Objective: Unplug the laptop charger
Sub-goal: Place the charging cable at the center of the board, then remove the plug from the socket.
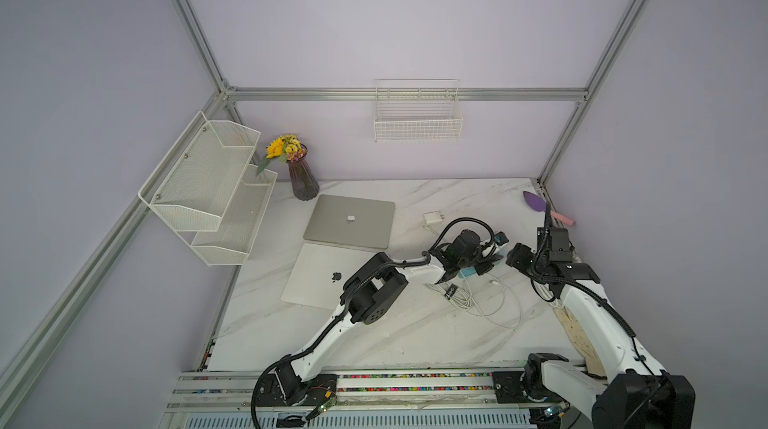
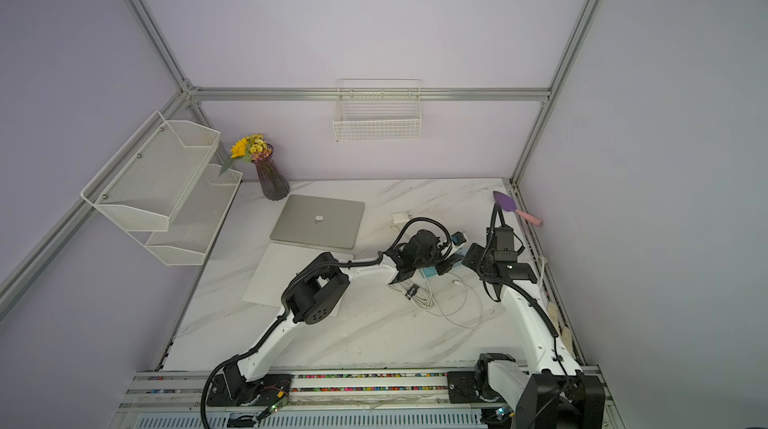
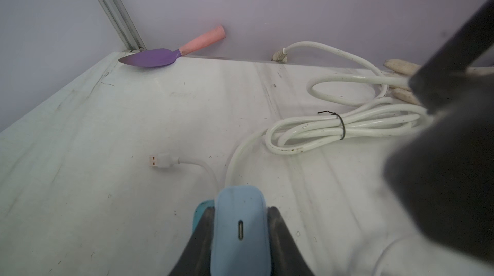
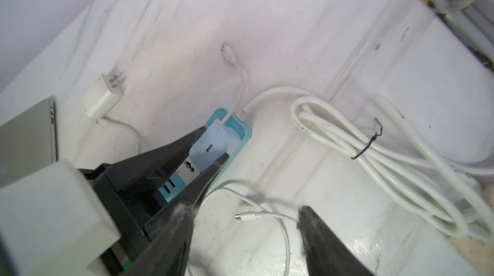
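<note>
Charger [image 1: 432, 217] lies flat, prongs pointing rightward; left tool [image 3: 240, 209] clamps blue adapter [image 3: 240, 234], right tool [image 1: 510, 258] spread, empty.

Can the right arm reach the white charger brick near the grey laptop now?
Probably not directly: the left pincer, shut on the blue adapter, stands between the open right pincer and the laptop charger. It would have to go around.
</note>
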